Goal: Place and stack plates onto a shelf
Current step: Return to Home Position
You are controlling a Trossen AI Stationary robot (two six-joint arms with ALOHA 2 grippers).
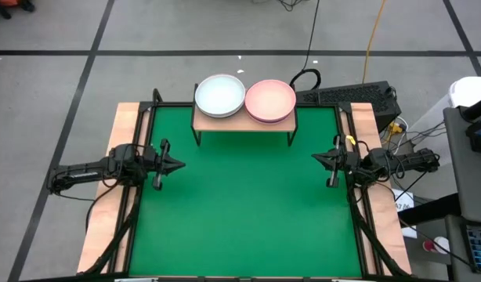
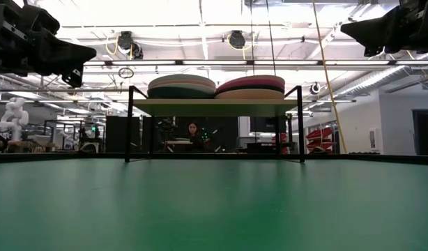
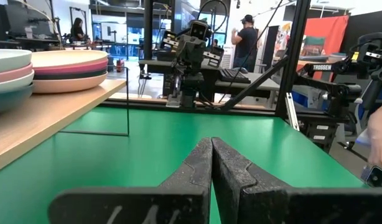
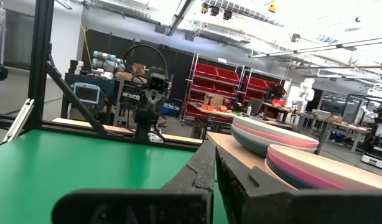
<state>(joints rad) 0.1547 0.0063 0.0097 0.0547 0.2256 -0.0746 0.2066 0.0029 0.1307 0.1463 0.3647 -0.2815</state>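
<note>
Left gripper (image 3: pixel 211 142) and right gripper (image 4: pixel 214 148) closed, empty; low view shows plates (image 2: pixel 182 86) stacked, overhead mostly tops

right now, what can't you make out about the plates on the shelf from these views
High view: the white top plate and the pink top plate hide most of every plate beneath them.
Low view: the white-topped stack and the pink-topped stack are edge-on, so no plate face shows.
Left wrist view: the white-topped stack is cut off by the picture edge.
Right wrist view: the pink-topped stack is cut off by the picture edge.
</note>
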